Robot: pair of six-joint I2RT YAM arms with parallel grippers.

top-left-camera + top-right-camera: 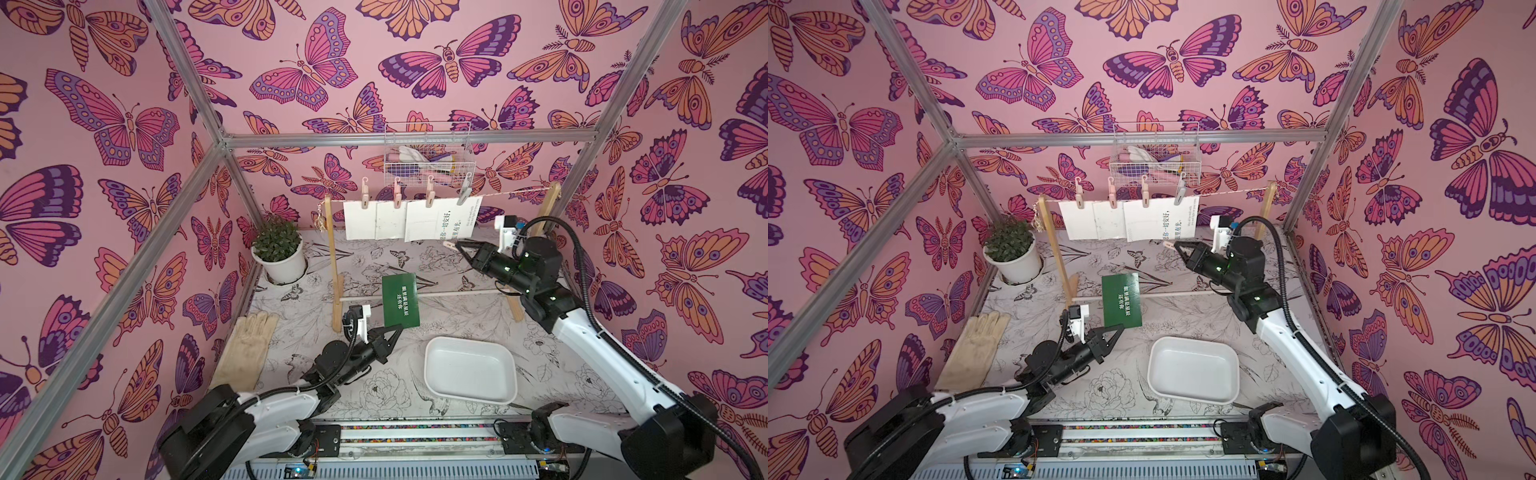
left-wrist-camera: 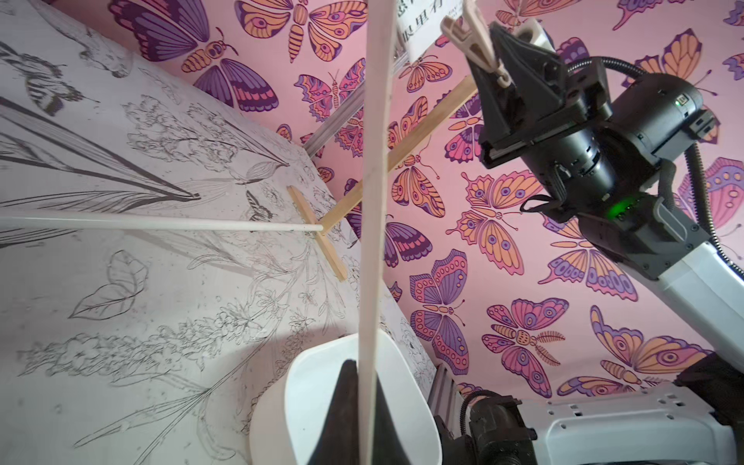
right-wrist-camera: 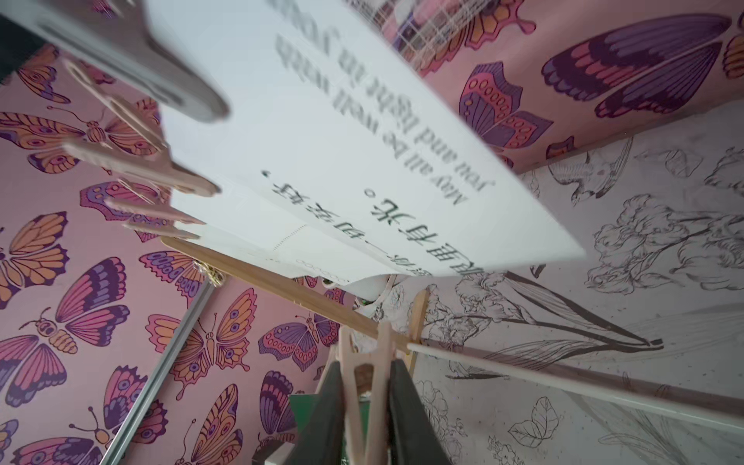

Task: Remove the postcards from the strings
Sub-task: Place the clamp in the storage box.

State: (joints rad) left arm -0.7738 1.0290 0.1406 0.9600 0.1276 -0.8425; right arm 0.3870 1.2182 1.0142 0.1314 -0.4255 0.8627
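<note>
The green postcard (image 1: 401, 300) is off the string (image 1: 511, 192) and stands up out of the left claw (image 1: 400, 327), which is pressed together on just its bottom edge. The left wrist view shows it edge-on, rising straight from the tips. The other 4 postcards (image 1: 399, 218) hang in a row on the string, and the written one (image 1: 451, 218) is just above and beyond the tips of the right claw (image 1: 460, 246). That claw is pinching a loose clothespin (image 3: 364, 386), not a card.

What worries us:

1. The grip on the green card is so low that all of the card sits above the tips. A quick swing toward the tray (image 1: 469, 370), which sits just beside the left claw on its inner side, could make the card pivot or slide out.
2. In both top views the card overlaps the rack's white dowel (image 1: 419, 294), and we can't tell if they touch. Pulling sideways before lifting might snag it.
3. The right claw is close under the written card, which hangs crooked from 1 grey pin (image 1: 464, 193). A careless move up could knock it loose onto the table.
4. The pinched clothespin could pop out if the squeeze shifts.
</note>
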